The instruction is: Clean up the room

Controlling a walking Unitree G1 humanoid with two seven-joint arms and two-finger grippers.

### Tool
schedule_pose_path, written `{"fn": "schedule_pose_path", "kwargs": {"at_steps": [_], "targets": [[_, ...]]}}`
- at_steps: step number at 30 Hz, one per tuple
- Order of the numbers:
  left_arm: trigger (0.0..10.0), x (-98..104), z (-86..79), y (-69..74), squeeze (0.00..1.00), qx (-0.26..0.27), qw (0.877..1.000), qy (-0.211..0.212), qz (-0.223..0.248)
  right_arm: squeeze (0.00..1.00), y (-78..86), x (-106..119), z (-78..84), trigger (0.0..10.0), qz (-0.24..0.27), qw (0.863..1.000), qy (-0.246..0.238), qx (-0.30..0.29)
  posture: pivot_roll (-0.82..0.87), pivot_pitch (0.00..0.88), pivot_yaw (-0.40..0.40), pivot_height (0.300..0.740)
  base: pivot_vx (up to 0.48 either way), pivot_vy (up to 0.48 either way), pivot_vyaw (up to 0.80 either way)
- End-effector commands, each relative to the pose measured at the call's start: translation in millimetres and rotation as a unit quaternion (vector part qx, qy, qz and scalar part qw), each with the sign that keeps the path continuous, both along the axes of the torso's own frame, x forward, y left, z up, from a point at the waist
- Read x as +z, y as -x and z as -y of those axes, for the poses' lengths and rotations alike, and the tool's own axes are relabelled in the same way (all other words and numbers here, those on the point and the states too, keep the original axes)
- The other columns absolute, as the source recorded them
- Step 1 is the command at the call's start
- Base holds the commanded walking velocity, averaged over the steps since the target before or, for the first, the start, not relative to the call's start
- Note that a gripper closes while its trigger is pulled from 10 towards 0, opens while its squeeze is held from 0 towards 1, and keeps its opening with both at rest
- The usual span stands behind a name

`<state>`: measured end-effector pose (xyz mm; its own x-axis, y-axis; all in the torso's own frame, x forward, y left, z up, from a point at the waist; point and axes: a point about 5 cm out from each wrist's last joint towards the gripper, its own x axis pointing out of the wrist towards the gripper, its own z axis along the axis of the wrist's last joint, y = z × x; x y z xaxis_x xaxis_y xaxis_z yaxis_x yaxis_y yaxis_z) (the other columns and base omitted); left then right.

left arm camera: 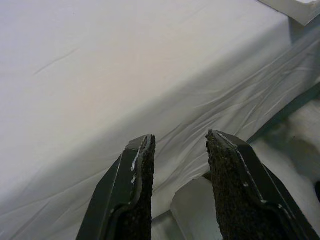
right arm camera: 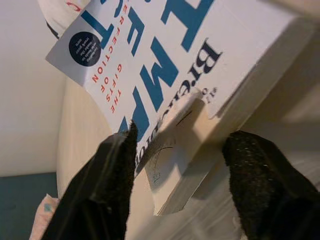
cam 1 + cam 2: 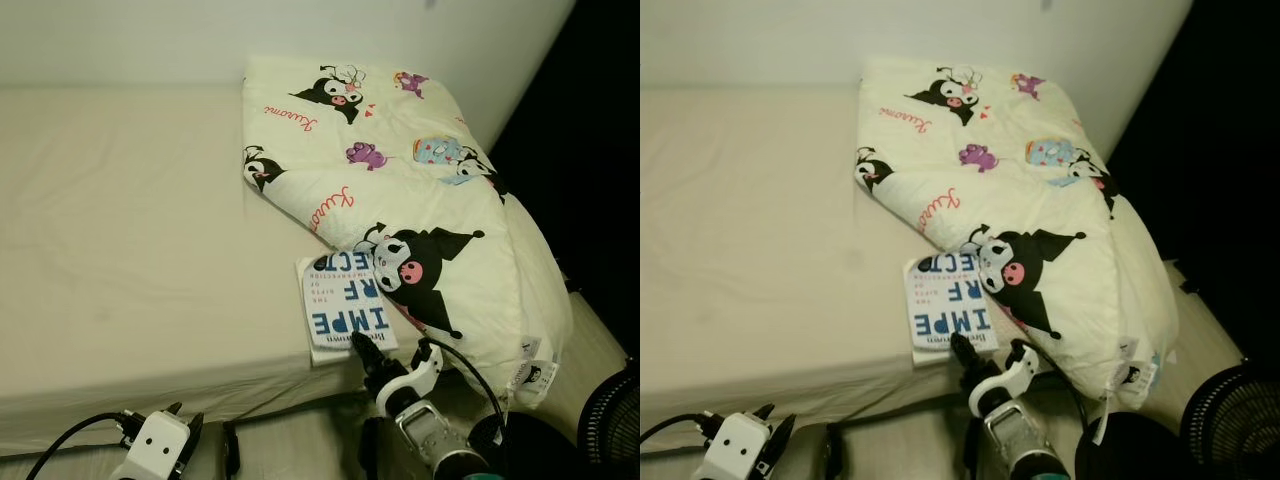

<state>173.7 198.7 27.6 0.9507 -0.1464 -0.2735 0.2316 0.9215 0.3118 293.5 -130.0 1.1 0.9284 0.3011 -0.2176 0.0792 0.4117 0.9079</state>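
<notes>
left gripper (image 3: 190, 428) hangs open, low beside the smooth beige bed (image 3: 120, 250). the flat white paperback book (image 3: 345, 308), blue block lettering, lies at the mattress edge, between the right gripper's (image 3: 378, 362) spread fingers, beside the soft cartoon-print quilt (image 3: 420, 220).

Beige-sheeted bed (image 3: 120, 250) against white wall (image 3: 150, 40)

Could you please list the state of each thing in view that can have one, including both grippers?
book: front cover partly lifted, lying flat at the bed's edge, its far corner tucked under the quilt.
quilt: folded, lying on the bed.
bed sheet: spread fairly smooth, wrinkled over the edge.
right gripper: open, fingers either side of the book's near edge.
left gripper: open, empty, low beside the bed.
fan: standing on the floor.
</notes>
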Motion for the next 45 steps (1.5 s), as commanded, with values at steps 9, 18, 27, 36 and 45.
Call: {"fn": "schedule_pose_path", "kwargs": {"at_steps": [9,18,27,36,45], "targets": [[10.0,-6,-0.5,4.6,0.00,0.002,1.000,0.000,-0.016,0.00,-8.4,9,14.5,0.0,0.016,0.998,-0.016,-0.054,0.14,0.076,-0.021,0.589,0.000,0.000,0.00],[10.0,-5,0.3,3.3,0.00,0.000,1.000,0.000,-0.014,0.00,-9.7,10,14.8,0.0,0.018,0.998,-0.016,-0.058,0.14,0.075,-0.018,0.589,0.000,0.000,0.00],[10.0,-4,4.1,0.2,0.00,-0.014,1.000,0.000,-0.013,0.00,-8.5,4,8.0,10.0,-0.023,0.997,0.060,-0.049,0.15,0.099,-0.015,0.589,0.000,0.000,0.00],[10.0,5,7.4,5.0,0.00,-0.033,0.999,-0.002,-0.009,0.00,-2.6,-4,5.2,10.0,-0.053,0.994,0.077,-0.062,0.19,0.175,0.017,0.589,0.000,0.000,0.00],[10.0,8,2.0,17.7,0.00,-0.029,0.999,-0.006,-0.016,1.00,-6.2,-1,8.8,10.0,-0.049,0.993,0.041,-0.101,0.22,0.188,0.020,0.589,0.000,0.000,0.00]]}}
